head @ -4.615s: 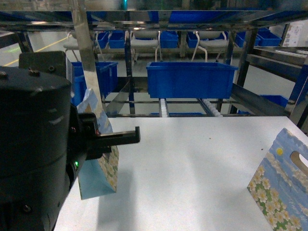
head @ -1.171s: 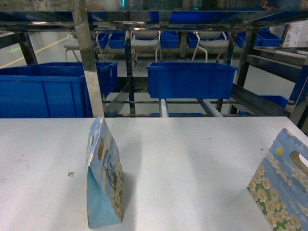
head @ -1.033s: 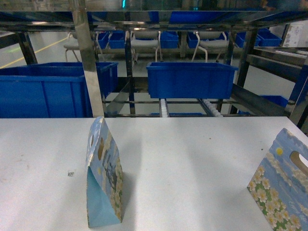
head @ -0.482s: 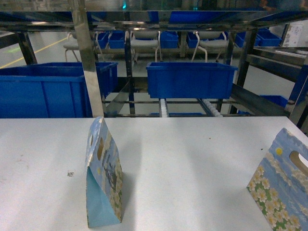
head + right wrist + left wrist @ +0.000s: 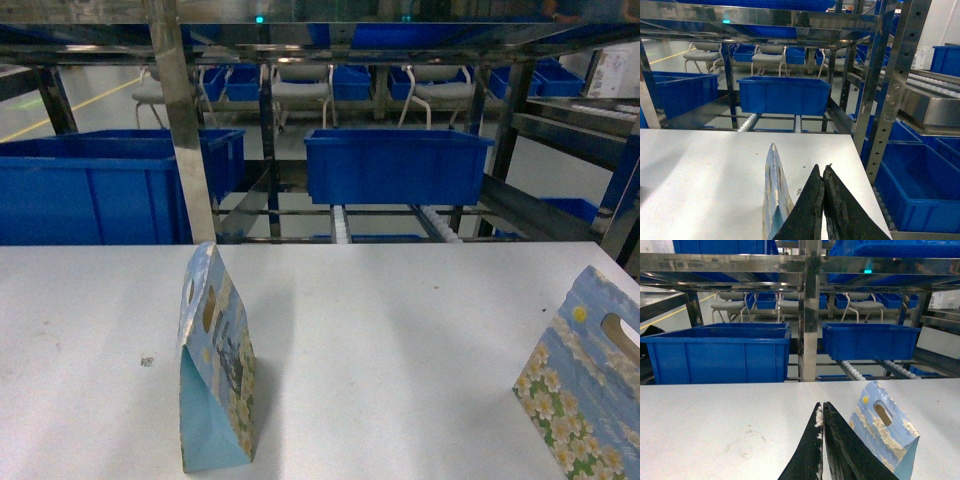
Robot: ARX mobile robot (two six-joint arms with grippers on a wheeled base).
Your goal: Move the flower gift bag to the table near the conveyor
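Note:
Two flower gift bags stand upright on the white table [image 5: 400, 330]. One [image 5: 214, 370] is at the front left, its narrow side towards the head camera. The other [image 5: 585, 385] is at the front right edge. Neither gripper shows in the head view. In the left wrist view my left gripper [image 5: 822, 405] is shut on nothing, with a bag [image 5: 883, 432] just to its right, apart from it. My right gripper [image 5: 823, 168] is shut and empty too, with a bag [image 5: 775, 195] edge-on to its left. The conveyor [image 5: 340, 222] with white rollers runs behind the table.
Blue plastic bins [image 5: 398, 165] sit on the steel rack beyond the table, a large one [image 5: 95, 195] at the left. Upright steel posts [image 5: 185, 120] stand at the table's far edge. The table's right edge [image 5: 867, 200] drops off beside more blue bins [image 5: 925, 185].
Several seconds ago my left arm filled the left of the head view beside the left bag. It has since drawn out of that view, leaving the bag standing. Nothing moved in the last second.

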